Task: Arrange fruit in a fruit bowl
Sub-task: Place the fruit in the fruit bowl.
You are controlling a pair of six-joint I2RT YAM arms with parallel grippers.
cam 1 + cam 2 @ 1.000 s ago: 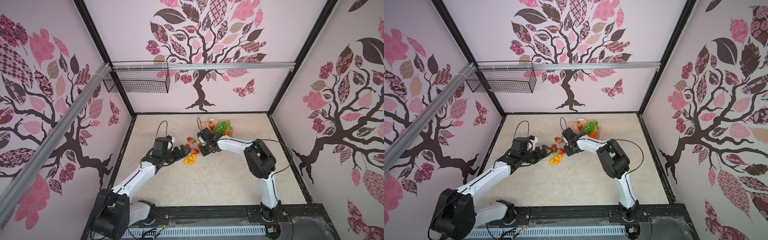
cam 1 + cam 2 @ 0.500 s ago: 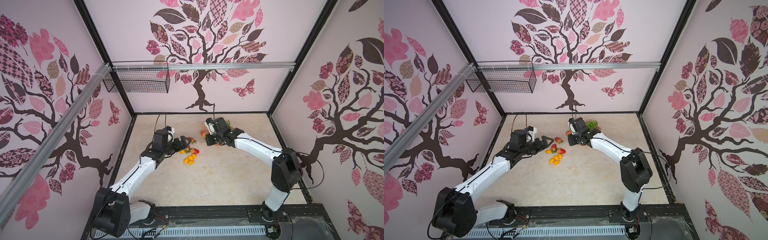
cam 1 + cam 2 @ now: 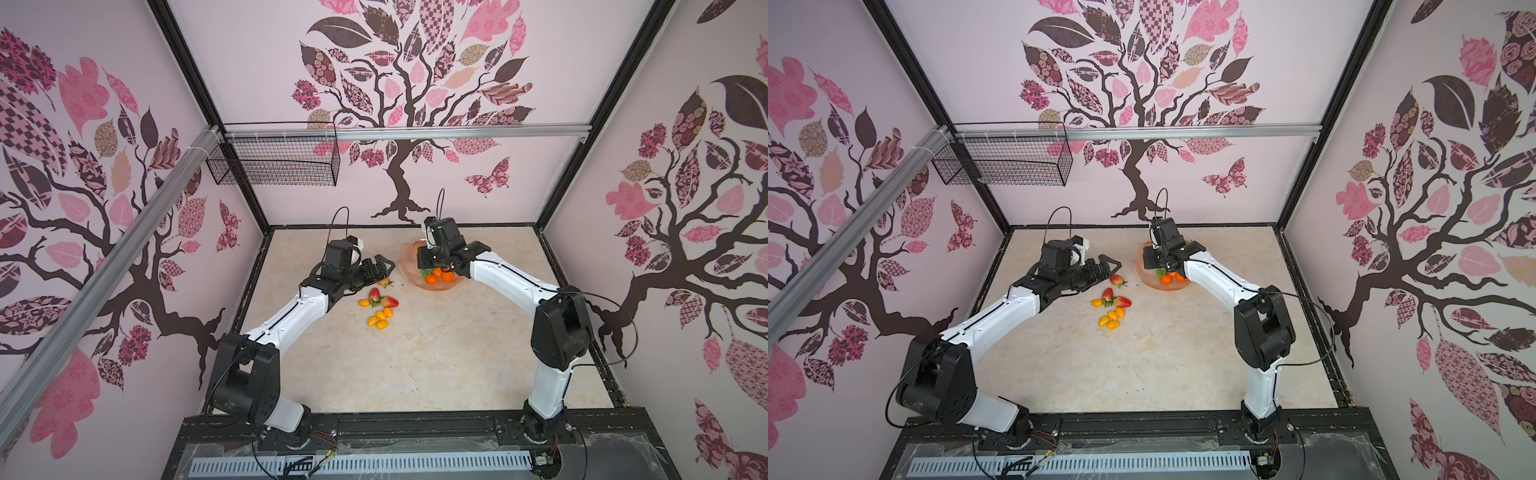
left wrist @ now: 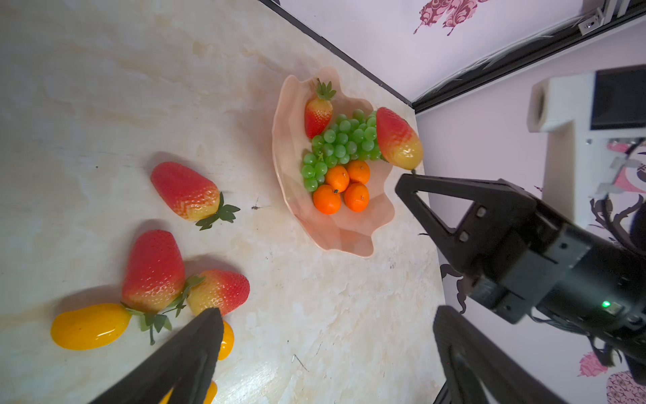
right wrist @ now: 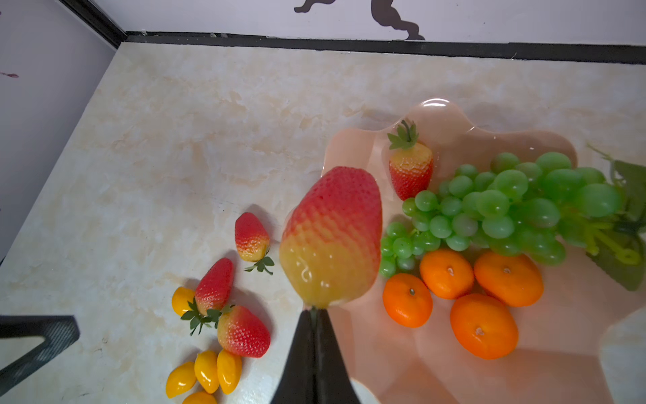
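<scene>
The peach-pink fruit bowl stands at the back middle. It holds a green grape bunch, several tangerines and one strawberry. My right gripper is shut on the green stem of another strawberry, which hangs over the bowl's rim. Three strawberries and several yellow tomatoes lie on the table. My left gripper hovers open beside them, holding nothing.
A black wire basket hangs from the aluminium rail at the back left wall. Black frame edges border the marble table. The two arms' wrists sit close together near the bowl.
My right gripper has carried a strawberry from the pile on the table back and to the right, over the bowl. My left gripper has drawn slightly away from the pile.
</scene>
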